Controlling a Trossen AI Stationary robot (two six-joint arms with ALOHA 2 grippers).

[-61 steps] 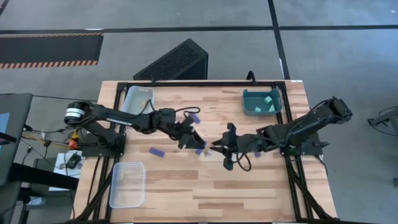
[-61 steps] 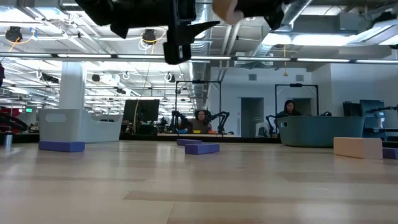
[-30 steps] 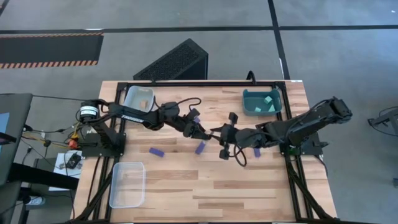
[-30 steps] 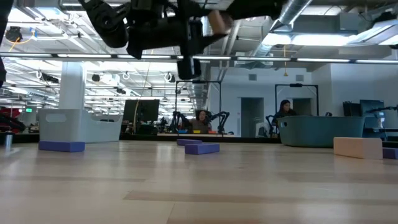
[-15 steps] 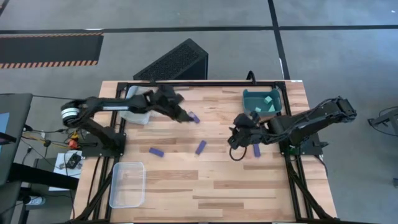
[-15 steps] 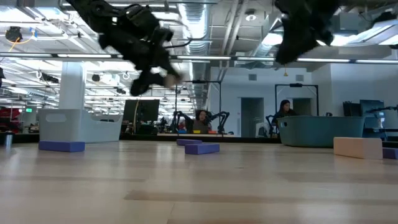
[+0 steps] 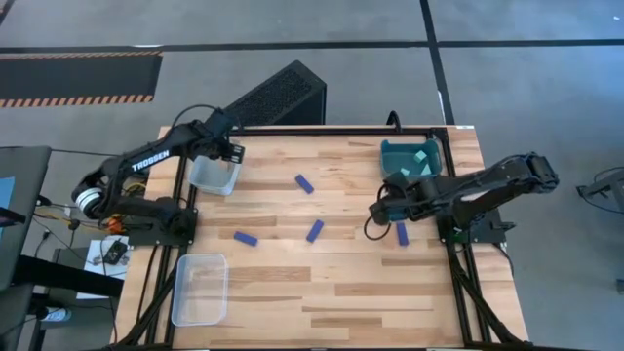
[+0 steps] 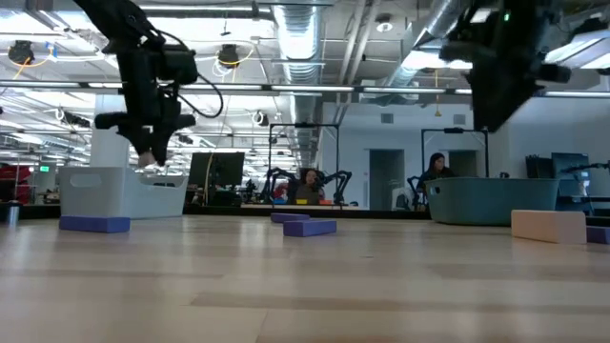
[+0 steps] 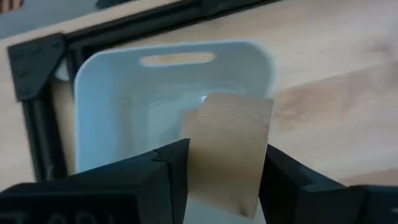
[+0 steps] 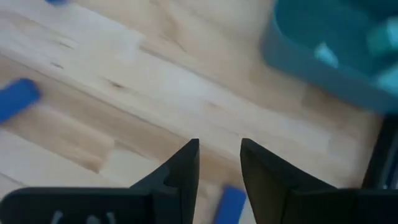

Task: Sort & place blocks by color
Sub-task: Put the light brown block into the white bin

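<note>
Even bright overhead light, soft shadows; wrist views blurred, low view backlit.

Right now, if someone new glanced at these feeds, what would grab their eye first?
Probably the left claw holding a tan wooden block over the pale grey bin at the table's far left corner. Next, four dark blue bars lie scattered mid-table. The right claw hangs empty near the teal bin, which holds cyan cubes.
</note>
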